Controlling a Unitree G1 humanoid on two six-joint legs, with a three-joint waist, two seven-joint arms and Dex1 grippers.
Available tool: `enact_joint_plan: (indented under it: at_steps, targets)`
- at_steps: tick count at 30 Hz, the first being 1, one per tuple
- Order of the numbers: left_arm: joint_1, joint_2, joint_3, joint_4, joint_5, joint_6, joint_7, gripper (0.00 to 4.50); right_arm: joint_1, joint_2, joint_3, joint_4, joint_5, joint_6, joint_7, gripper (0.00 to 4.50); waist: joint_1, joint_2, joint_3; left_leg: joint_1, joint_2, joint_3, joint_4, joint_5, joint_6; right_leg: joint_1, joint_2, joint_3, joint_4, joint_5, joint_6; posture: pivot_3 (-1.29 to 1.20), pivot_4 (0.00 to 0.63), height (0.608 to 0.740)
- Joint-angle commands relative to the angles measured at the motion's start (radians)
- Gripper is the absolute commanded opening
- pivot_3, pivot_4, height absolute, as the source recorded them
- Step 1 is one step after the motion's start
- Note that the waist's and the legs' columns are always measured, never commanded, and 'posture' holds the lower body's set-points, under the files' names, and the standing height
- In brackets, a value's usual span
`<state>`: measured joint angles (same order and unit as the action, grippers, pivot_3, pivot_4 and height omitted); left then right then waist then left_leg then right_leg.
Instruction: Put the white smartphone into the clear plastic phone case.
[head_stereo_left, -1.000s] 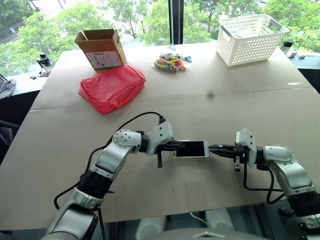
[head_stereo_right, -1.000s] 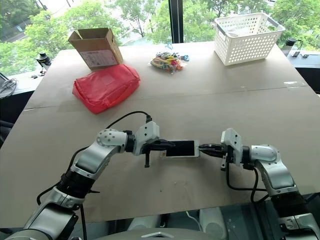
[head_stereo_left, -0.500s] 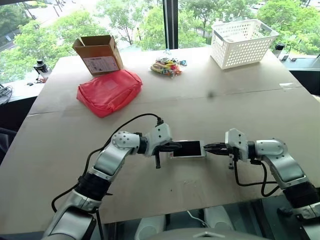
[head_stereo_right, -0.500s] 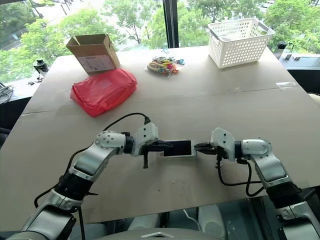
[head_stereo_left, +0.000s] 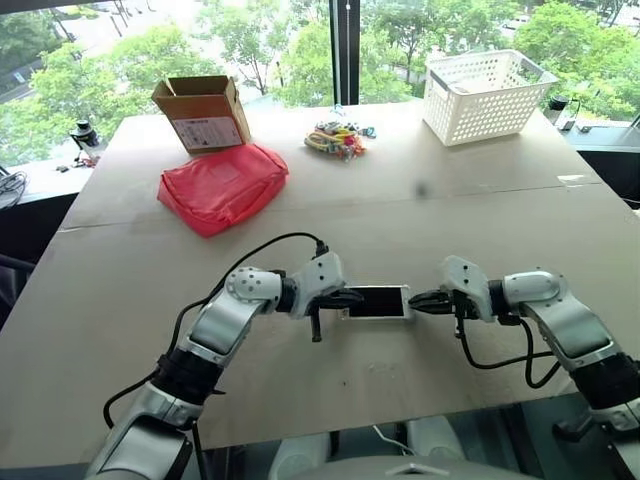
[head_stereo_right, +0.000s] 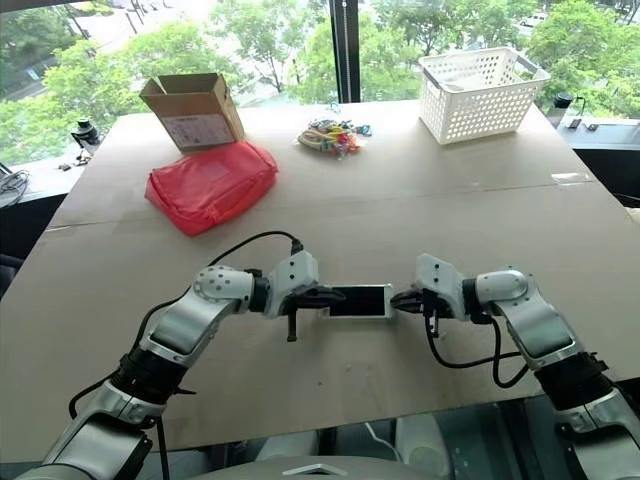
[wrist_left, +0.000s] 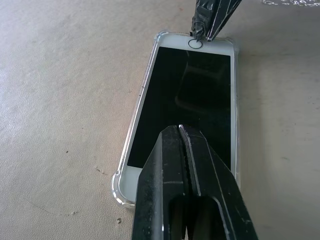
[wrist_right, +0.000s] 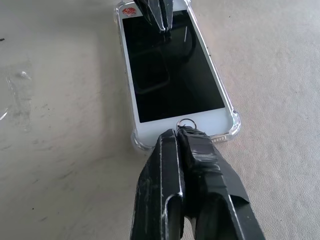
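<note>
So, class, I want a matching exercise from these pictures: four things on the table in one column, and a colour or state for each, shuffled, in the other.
Things:
1. pouch
2. basket
3. cardboard box
4. phone

Descriptions:
A. white, with holes in its walls
B. lying in a clear case
C. red
D. brown, flaps open

Pairs: 1-C, 2-A, 3-D, 4-B
</note>
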<state>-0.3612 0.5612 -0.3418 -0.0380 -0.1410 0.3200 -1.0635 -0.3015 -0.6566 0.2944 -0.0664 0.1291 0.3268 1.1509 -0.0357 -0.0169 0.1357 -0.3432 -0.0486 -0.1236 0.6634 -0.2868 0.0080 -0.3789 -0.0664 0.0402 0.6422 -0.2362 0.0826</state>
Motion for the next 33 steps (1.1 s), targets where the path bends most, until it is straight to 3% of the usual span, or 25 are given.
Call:
enact_joint_plan:
  at_steps: [1,8,14,19,23,25,33]
  targets:
    - [0.012,0.006,-0.012,0.003,0.018,0.011,0.001,0.0,0.061,-0.005,0.135,0.101,-0.109,0.073,-0.016,0.05,0.0,-0.002,-0.003,0.001,0.0,0.0,0.0,0.0,0.0,0.0,0.0,0.0,0.0,0.0,0.0,0.0,0.15,0.74]
    - [0.015,0.002,0.001,0.003,0.015,-0.006,0.01,0.0,0.065,0.026,0.077,0.06,-0.036,0.032,-0.027,0.05,-0.002,-0.003,-0.004,0.001,0.002,0.0,-0.001,0.0,0.0,0.0,0.001,0.0,0.0,-0.002,-0.003,0.0,0.15,0.74]
    - [0.029,-0.052,0.11,-0.042,-0.086,-0.054,0.042,0.0,0.075,0.067,-0.085,0.02,0.134,-0.047,0.02,0.05,-0.004,0.004,0.008,-0.002,0.002,0.0,-0.003,0.0,0.0,-0.003,0.001,0.001,-0.001,0.0,0.0,0.0,0.15,0.74]
    - [0.088,-0.018,0.229,-0.113,-0.175,-0.047,0.035,1.48,0.08,0.032,-0.226,-0.018,0.258,-0.063,0.053,1.64,-0.002,0.007,0.015,-0.02,0.001,0.001,-0.005,0.001,-0.001,-0.025,0.0,0.002,0.001,0.003,-0.005,0.0,0.15,0.74]
    - [0.165,0.062,0.317,-0.128,-0.226,-0.046,-0.006,3.51,0.098,-0.037,-0.319,-0.014,0.308,-0.077,0.095,3.78,0.003,0.008,0.016,-0.035,-0.001,0.001,-0.005,0.004,-0.006,-0.038,-0.003,0.002,0.0,0.004,-0.006,0.0,0.15,0.74]
    - [0.198,0.09,0.348,-0.121,-0.24,-0.052,-0.018,4.39,0.116,-0.067,-0.351,0.008,0.315,-0.094,0.112,4.5,0.01,0.009,0.018,-0.037,-0.001,0.001,-0.005,0.004,-0.006,-0.04,-0.004,0.002,-0.001,0.004,-0.006,0.0,0.15,0.74]
    - [0.308,0.195,0.412,-0.052,-0.193,-0.149,-0.054,4.46,0.167,-0.161,-0.442,0.143,0.308,-0.19,0.175,4.5,0.027,0.014,0.025,-0.037,-0.002,0.003,-0.005,0.001,-0.001,-0.039,-0.004,0.001,-0.001,0.004,-0.006,0.0,0.15,0.74]
